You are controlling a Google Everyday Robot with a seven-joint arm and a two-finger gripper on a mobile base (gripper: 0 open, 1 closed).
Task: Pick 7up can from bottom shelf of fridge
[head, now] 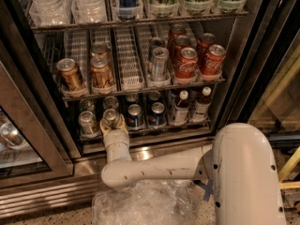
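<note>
The fridge (236,69) stands open in the camera view. On its bottom shelf (145,131), a green-and-silver 7up can (111,116) stands at the front of the second lane from the left. My gripper (112,125) reaches in from below, with its pale fingers (103,126) close against both sides of this can. A second 7up can (87,122) stands in the lane just left of it, and more stand behind.
Blue Pepsi cans (134,115) and two dark bottles (180,108) fill the lanes to the right. The rack above holds gold cans (70,74), a silver can (159,62) and red Coca-Cola cans (187,62). The glass door (18,144) hangs at left. Crumpled plastic (140,205) lies below.
</note>
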